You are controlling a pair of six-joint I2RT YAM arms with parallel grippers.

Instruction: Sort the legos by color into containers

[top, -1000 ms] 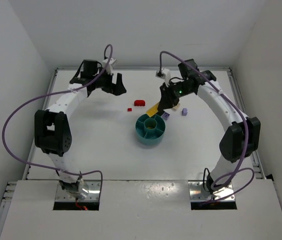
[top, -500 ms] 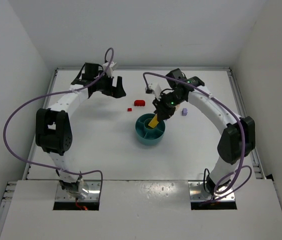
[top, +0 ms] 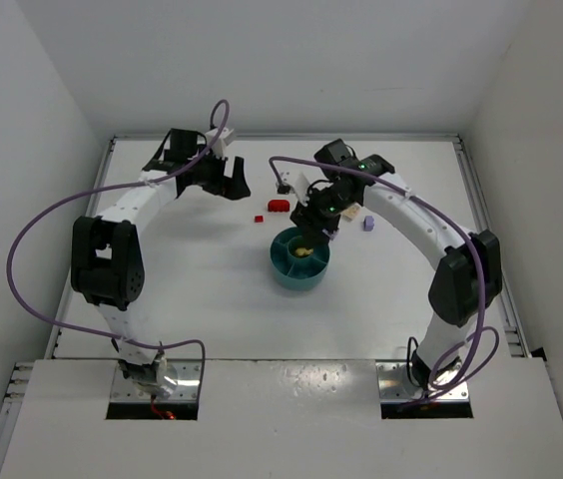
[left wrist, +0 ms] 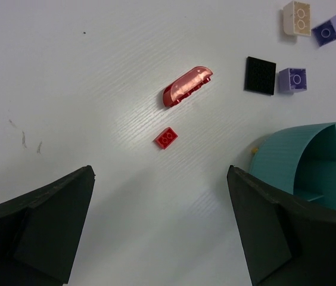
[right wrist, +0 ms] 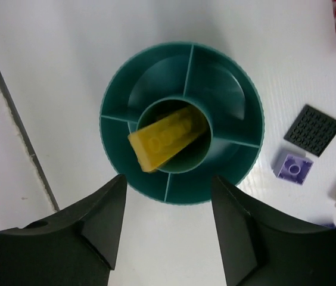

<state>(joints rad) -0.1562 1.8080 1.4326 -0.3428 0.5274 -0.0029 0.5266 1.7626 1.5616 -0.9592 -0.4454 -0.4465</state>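
The right gripper (right wrist: 168,182) hangs open over the teal dish (right wrist: 227,95). The yellow brick (right wrist: 167,138) lies in the middle cup (right wrist: 199,149), leaning out toward 8 o'clock. The left gripper (left wrist: 159,173) is open too, with a small red brick (left wrist: 166,137) at its 12 o'clock.

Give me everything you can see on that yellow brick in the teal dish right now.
The long yellow plastic brick shows round studs along its top face and looks glossy and intact. It lies slanted in the small central cup of the round teal plastic dish. One end rests across the cup's rim and pokes over a neighbouring wedge section. The dish and other yellow pieces touch it. The right claw hangs open above, its fingers clear of the brick.
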